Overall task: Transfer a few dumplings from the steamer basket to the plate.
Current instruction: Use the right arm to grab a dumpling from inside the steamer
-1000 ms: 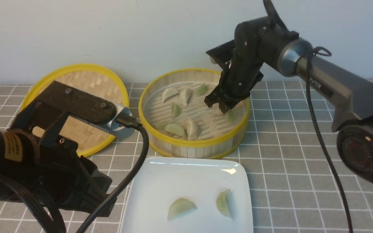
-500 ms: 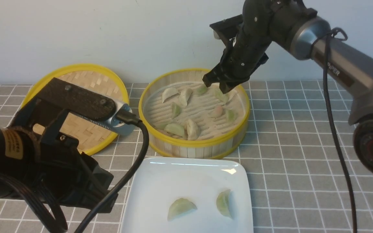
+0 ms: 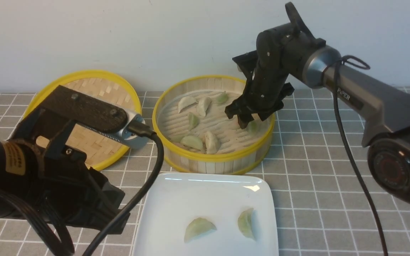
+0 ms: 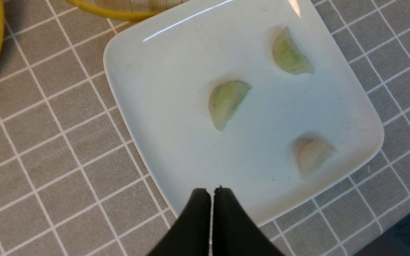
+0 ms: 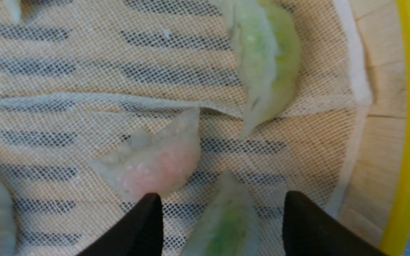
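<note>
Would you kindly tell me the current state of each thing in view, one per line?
Basket: uncovered, several dumplings inside.
Lid: off, left of the basket.
Plate: three dumplings on it.
Left gripper: shut, empty, over the plate's edge.
Right gripper: open, straddling a green dumpling in the basket.
</note>
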Controlling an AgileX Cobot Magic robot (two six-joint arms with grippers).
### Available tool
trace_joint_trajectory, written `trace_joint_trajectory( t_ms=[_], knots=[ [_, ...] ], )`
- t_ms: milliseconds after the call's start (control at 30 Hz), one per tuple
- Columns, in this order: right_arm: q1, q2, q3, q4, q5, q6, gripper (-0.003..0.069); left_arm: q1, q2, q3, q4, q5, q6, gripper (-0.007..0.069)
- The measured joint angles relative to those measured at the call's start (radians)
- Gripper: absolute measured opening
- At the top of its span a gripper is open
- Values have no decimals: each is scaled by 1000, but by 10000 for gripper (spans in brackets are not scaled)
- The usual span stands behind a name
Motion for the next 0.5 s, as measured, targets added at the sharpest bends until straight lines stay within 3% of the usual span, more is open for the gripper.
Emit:
trace_joint_trajectory(
  t_ms=[200, 333, 433, 500],
  knots=[
    [2, 2, 8, 2, -7, 12, 412, 0, 0, 0, 3, -23, 0, -5],
    [2, 9, 7, 31, -7, 15, 344, 0, 0, 0, 3, -30, 0, -5],
    [2, 12, 2, 68, -6, -5, 218, 0, 0, 0, 3, -29, 0, -5],
    [0, 13, -8, 76, -2, -20, 206, 0, 0, 0, 3, -25, 0, -5]
  ],
)
